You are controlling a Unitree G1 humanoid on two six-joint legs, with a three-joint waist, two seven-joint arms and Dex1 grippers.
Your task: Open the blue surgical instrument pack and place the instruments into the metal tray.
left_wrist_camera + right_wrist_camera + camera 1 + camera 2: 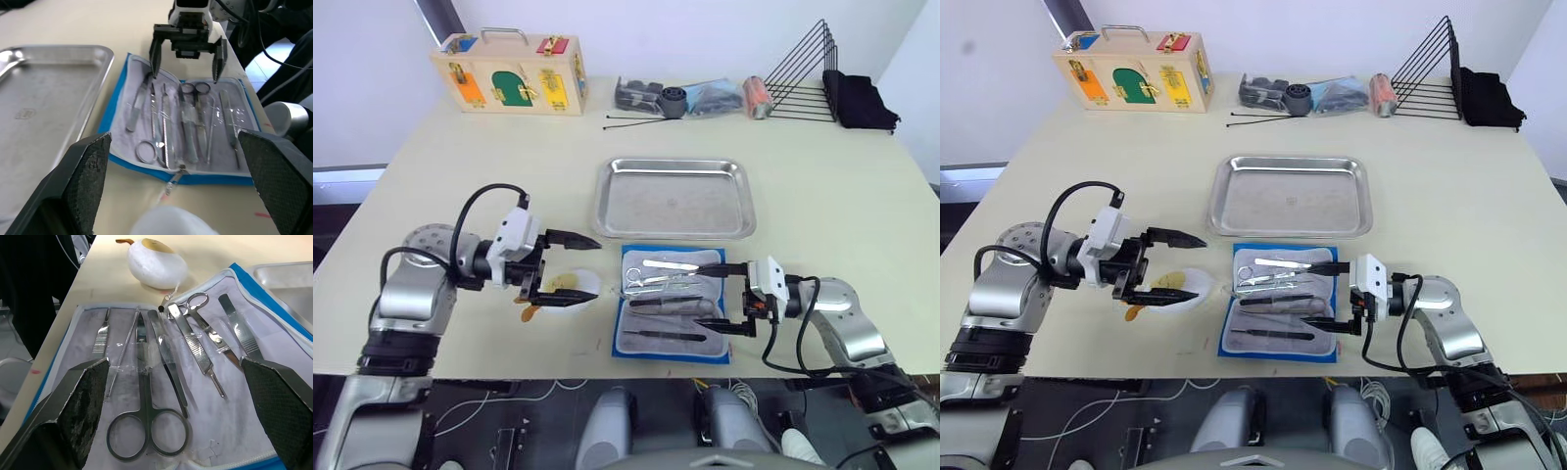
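The blue surgical instrument pack (672, 305) is lying unfolded on the table (842, 196), its pale lining facing up; the instruments (166, 357) are sitting in a row under its clear pockets, scissors, forceps and straight probes side by side. The right gripper (731, 297) is hovering at the pack's right edge with its fingers spread wide apart, holding nothing; the instruments are lying just ahead of its tips. The left gripper (570, 269) is hanging to the pack's left, fingers likewise apart and empty; a white egg-shaped toy (570, 288) is resting directly beneath it. The metal tray (673, 198) is lying bare beyond both grippers, just past the pack's far edge.
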